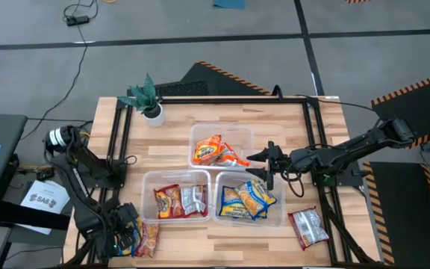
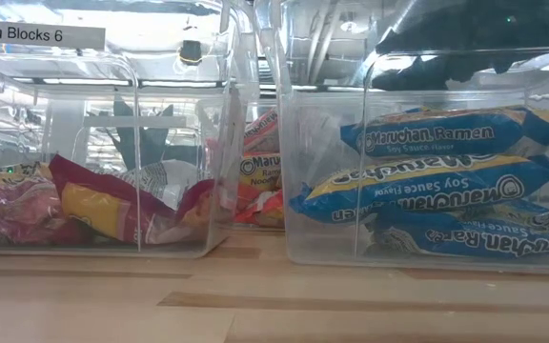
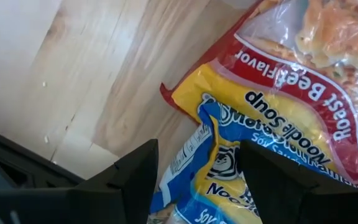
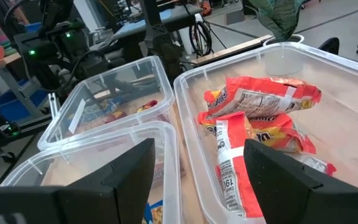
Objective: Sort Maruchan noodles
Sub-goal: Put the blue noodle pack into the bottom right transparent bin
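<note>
At lower left of the high view, the left gripper (image 1: 131, 237) is hovering, fingers spread wide, directly over a blue soy-sauce packet (image 3: 213, 165) overlapping a red beef packet (image 3: 303, 106); the right gripper (image 1: 263, 166), also wide, is waiting above the tubs (image 1: 198, 136).

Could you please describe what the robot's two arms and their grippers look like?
Both are dark, slim, jointed arms. The left arm has a pale round cap at one joint; each gripper, left gripper and right gripper, has two flat black angular fingers.
</note>
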`<action>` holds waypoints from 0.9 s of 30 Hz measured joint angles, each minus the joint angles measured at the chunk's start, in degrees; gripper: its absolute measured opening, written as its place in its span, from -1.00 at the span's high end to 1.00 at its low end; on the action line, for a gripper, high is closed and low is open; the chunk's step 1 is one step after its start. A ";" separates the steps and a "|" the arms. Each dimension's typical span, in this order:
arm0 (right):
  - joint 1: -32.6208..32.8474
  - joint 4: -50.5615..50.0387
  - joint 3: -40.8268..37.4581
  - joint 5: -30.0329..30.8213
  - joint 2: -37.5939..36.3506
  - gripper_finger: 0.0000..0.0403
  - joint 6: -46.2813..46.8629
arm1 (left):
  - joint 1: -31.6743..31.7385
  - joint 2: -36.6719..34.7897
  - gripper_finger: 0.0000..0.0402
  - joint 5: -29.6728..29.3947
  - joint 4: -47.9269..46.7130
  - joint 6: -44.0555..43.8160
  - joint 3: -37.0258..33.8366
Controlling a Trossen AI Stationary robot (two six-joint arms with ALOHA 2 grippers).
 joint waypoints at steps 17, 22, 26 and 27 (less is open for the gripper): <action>0.00 0.00 0.00 0.00 0.00 -0.34 0.44 | 3.61 -0.04 0.95 6.10 0.50 16.80 1.14; 0.00 0.00 0.00 0.00 0.00 -0.34 0.44 | 4.08 -0.62 0.99 6.51 -3.29 22.73 6.09; 0.01 0.00 0.00 0.00 0.00 -0.34 0.43 | 4.07 -2.01 1.00 4.19 -9.37 24.21 11.52; 0.00 0.00 0.00 0.00 0.00 -0.34 0.44 | 4.05 -2.36 1.00 3.23 -10.98 24.37 13.00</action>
